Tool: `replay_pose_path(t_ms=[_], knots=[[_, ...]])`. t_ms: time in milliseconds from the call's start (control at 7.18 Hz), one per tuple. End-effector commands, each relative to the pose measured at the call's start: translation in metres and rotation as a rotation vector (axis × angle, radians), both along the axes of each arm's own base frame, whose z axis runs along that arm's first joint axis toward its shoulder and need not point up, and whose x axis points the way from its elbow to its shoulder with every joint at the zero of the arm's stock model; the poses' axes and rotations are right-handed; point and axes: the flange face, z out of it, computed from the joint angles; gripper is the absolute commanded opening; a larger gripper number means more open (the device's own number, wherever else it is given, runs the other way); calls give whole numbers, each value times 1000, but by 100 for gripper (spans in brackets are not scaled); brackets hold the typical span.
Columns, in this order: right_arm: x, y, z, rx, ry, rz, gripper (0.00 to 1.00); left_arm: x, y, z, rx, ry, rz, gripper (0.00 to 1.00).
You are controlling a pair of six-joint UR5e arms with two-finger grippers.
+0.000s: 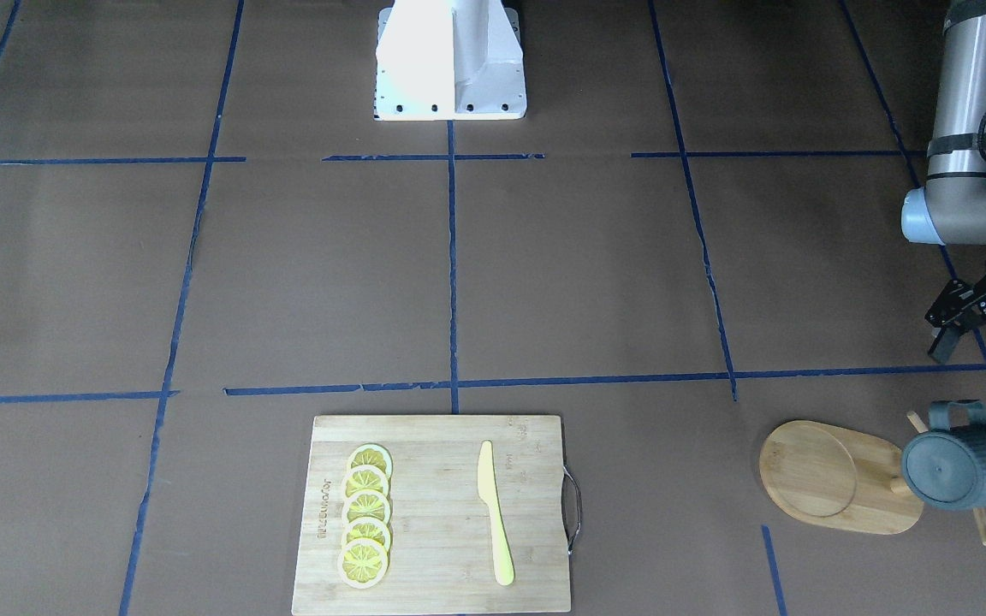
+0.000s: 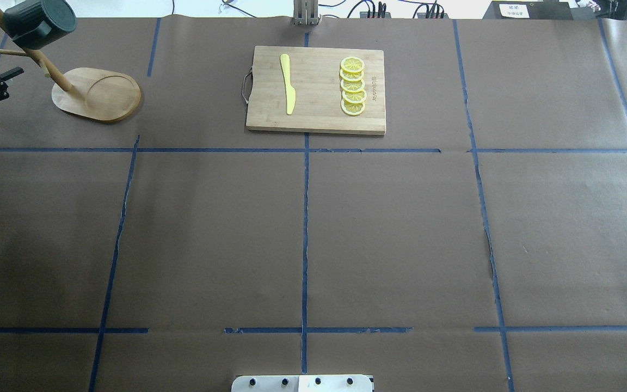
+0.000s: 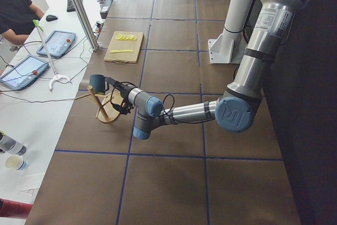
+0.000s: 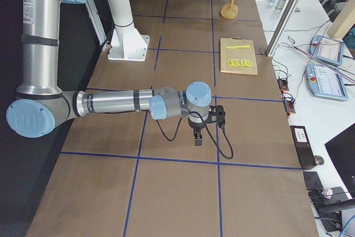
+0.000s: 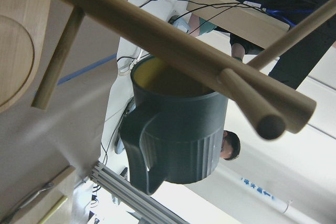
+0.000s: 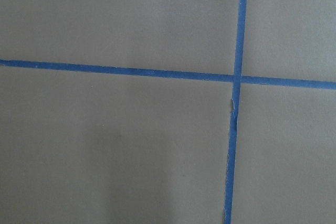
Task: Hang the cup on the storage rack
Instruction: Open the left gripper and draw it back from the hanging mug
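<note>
Cup (image 1: 968,466) on the storage rack (image 1: 835,479), far left corner of the table in the overhead view, off the tabletop and tipped, base toward the front camera. The wrist view shows the handle loop with nothing through it, so the cup probably sits mouth-over a peg, but I can't be sure.

Left gripper (image 1: 983,346): just beside the rack, not touching it, jaws spread wide, nothing held.

Right gripper (image 4: 198,140): low over bare table, well apart on the right; seen only from the side, so I cannot tell its opening.

Judgement: hang looks done, retreat is the step in hand. I'd pull straight back from the pegs, jaws wide, slowly, watching that the cup doesn't rock.
</note>
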Motion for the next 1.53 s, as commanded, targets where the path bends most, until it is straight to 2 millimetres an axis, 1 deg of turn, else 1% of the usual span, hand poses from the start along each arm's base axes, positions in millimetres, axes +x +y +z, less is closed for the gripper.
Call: replay_pose_path(t_ms=[0, 139, 279, 557, 836, 1114, 1254, 1393], knots=[[0, 0, -2, 4, -5, -1, 100, -9, 21, 32, 159, -301, -69, 100], [0, 1, -9, 15, -9, -2, 100, -12, 31, 48, 236, -457, -98, 100], [-1, 1, -11, 20, -11, -2, 100, -13, 34, 60, 285, -603, -111, 100], [0, 3, -12, 21, -11, -2, 100, -10, 24, 71, 364, -865, -111, 100], [0, 2, -12, 23, -9, -2, 100, -10, 22, 97, 455, -1197, -48, 100], [0, 2, -12, 24, -8, -3, 100, -8, 12, 115, 485, -1400, 42, 100], [0, 2, -12, 24, -10, -4, 100, -21, 3, 125, 495, -1529, 98, 100], [-1, 1, -12, 26, -12, -7, 100, -35, -7, 134, 478, -1621, 170, 100]])
